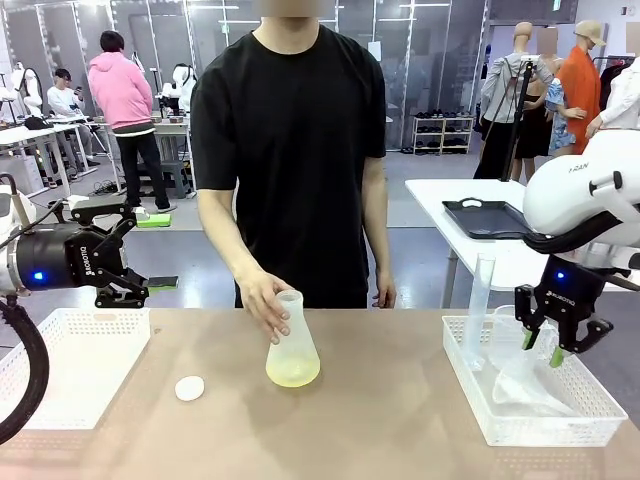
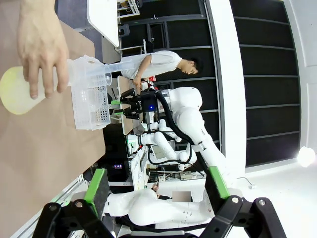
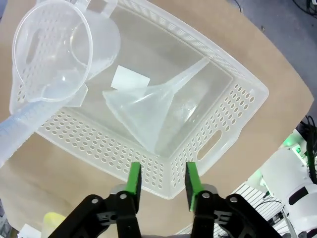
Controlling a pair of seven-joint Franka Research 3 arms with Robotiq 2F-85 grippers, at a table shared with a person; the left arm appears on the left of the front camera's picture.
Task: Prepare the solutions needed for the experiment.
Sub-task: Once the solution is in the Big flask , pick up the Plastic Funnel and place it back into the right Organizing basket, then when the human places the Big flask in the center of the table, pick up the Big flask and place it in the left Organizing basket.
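Evidently we are partway through. The flask (image 1: 292, 350) stands on the table (image 1: 380, 420) between our two grippers, well apart from both and lower than the left one. It holds only a shallow layer of yellow-green solution (image 1: 293, 374). The person's hand (image 1: 265, 300) wraps its neck, and a small white cap (image 1: 189, 388) lies on the table just beside it, on the left gripper's side.

Our left gripper (image 1: 138, 255) hangs above the table edge with its fingers spread wide and nothing between them, pointing toward the flask far ahead. Our right gripper (image 3: 163, 178) is likewise spread and carries nothing. It hovers over the near rim of the basket (image 3: 237, 99). Below and ahead of its fingertips lie the funnel (image 3: 153, 111) and the jug (image 3: 54, 54), with the cylinder (image 1: 478, 300) beside the jug.

We judge that some liquid is already in the flask, while the pouring tools sit unused in the basket. Topping up and capping look left to do, and neither gripper now has hold of anything.
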